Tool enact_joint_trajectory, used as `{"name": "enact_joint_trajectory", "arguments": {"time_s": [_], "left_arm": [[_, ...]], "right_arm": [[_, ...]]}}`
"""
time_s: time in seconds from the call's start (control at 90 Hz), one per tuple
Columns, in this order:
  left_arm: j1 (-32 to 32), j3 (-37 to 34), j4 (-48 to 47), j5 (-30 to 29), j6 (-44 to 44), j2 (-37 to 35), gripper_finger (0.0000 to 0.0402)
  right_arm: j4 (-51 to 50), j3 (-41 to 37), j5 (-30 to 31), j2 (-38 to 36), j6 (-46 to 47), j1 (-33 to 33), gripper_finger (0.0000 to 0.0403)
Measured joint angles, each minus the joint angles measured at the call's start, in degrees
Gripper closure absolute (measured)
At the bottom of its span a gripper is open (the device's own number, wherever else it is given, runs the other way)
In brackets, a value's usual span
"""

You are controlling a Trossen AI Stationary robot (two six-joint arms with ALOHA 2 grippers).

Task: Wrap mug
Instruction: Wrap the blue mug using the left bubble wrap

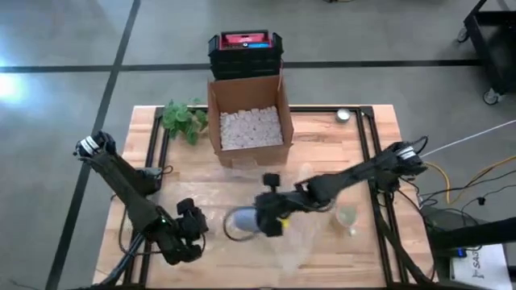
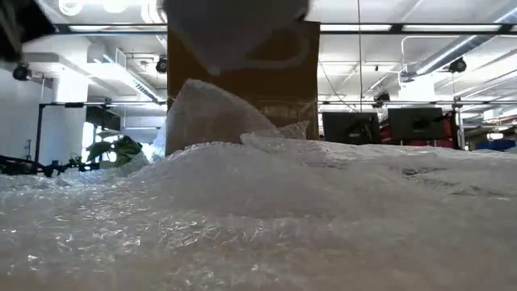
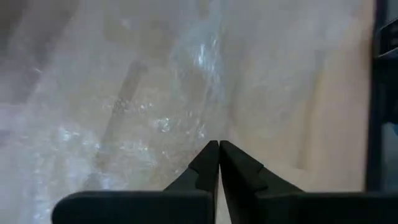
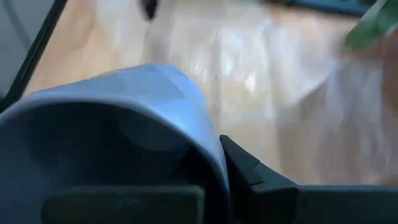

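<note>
A pale blue mug (image 1: 240, 223) hangs over the clear bubble wrap (image 1: 302, 221) spread on the table's near middle. My right gripper (image 1: 270, 216) is shut on it. In the low view the mug (image 2: 234, 32) is at the top, clear of the crumpled wrap (image 2: 266, 202). My left gripper (image 1: 190, 229) is shut at the wrap's left edge. Its fingertips (image 3: 219, 148) are together, low over the wrap (image 3: 143, 118). My right gripper holds the mug by its rim wall (image 4: 208, 146). One finger (image 4: 249, 171) lies outside the wall; the other is inside the mug. The arm comes from the table's right. The mug is lifted clear of the wrap. My left gripper: whether it touches the wrap, I cannot tell.
A cardboard box (image 1: 250, 125) of white packing peanuts stands at the far middle, with a black and red case (image 1: 244, 51) behind it. A green plant (image 1: 184, 119) lies at the far left and a small round thing (image 1: 344, 115) at the far right.
</note>
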Motion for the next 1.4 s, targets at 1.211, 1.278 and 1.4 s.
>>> {"name": "enact_joint_trajectory", "arguments": {"time_s": [1.211,1.278,1.4], "left_arm": [[-0.02,4.43,-9.87,-4.48,1.39,-6.51,0.0402],[-0.02,4.41,-9.84,-4.48,1.39,-6.51,0.0402],[-0.02,4.39,-9.84,-4.48,1.40,-6.51,0.0402]], "right_arm": [[-12.05,45.64,-7.40,37.27,4.32,-10.67,0.0229],[-11.34,46.16,-7.36,37.27,4.47,-11.01,0.0208],[-10.28,47.90,-8.60,37.20,3.79,-11.03,0.0181]]}}
